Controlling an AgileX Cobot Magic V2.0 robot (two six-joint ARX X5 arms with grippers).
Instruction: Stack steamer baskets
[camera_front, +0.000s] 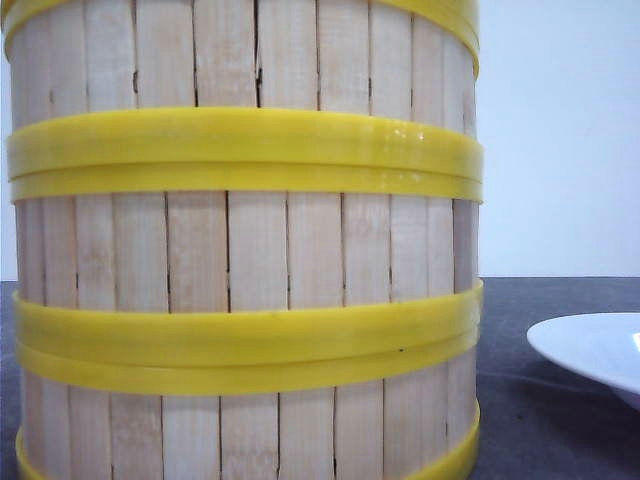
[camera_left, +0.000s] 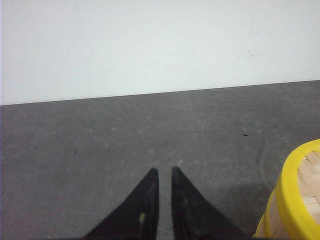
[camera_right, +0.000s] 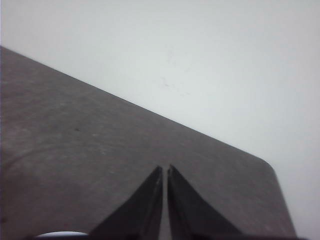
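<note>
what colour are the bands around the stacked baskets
Bright yellow bands around pale wooden slat baskets; clearest in the front view.

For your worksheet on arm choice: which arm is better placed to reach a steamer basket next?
Probably the left. A basket shows right beside the left gripper, whose fingers are shut and empty. The right gripper, also shut, faces only bare table.

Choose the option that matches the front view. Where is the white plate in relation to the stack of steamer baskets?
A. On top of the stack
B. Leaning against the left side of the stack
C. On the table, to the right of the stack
C: the white plate lies on the dark table, to the right of the stack of steamer baskets and apart from it.
</note>
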